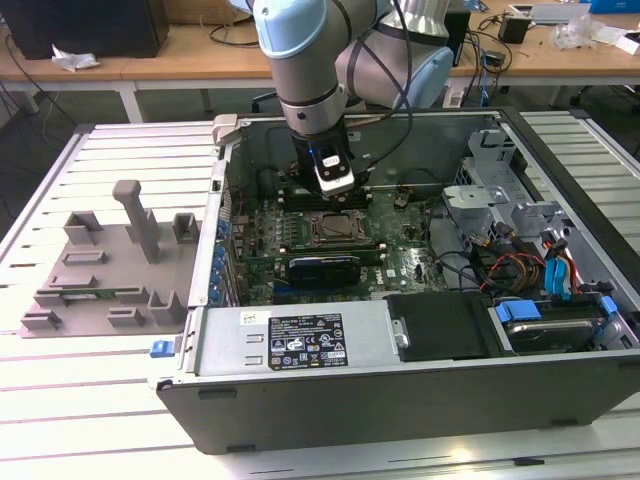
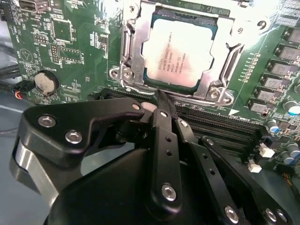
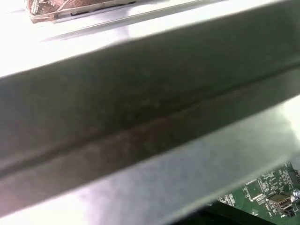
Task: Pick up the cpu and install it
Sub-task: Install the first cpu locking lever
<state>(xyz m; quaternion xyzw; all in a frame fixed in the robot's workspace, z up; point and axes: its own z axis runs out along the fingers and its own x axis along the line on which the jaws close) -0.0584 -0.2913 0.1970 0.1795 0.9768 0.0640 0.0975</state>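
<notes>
Second wrist view has the gripper [image 2: 161,100] pointing down at the motherboard [image 2: 70,42], its black fingers [image 2: 161,122] drawn together to a narrow tip with nothing held between them. Just beyond that tip lies the cpu [image 2: 180,49], flat in the socket [image 2: 126,61], its silver-grey top facing up and the socket's metal frame sitting around its edges. The tip and the chip are apart. Directly under the fingertips run the dark memory slots [image 2: 220,124], between the gripper and the socket. A round coin battery [image 2: 45,83] sits on the board well off to one side of the gripper.

Seen from the exterior view, the arm [image 1: 310,60] reaches down into the open computer case [image 1: 420,390], and the gripper hangs just above the socket, near the case's back wall. The grey fixture tray [image 1: 110,265] rests on the table outside the case, well apart from the gripper, towards the exterior view's left.

Close against the first wrist view is a grey metal wall, with a corner of the green board past its edge.
</notes>
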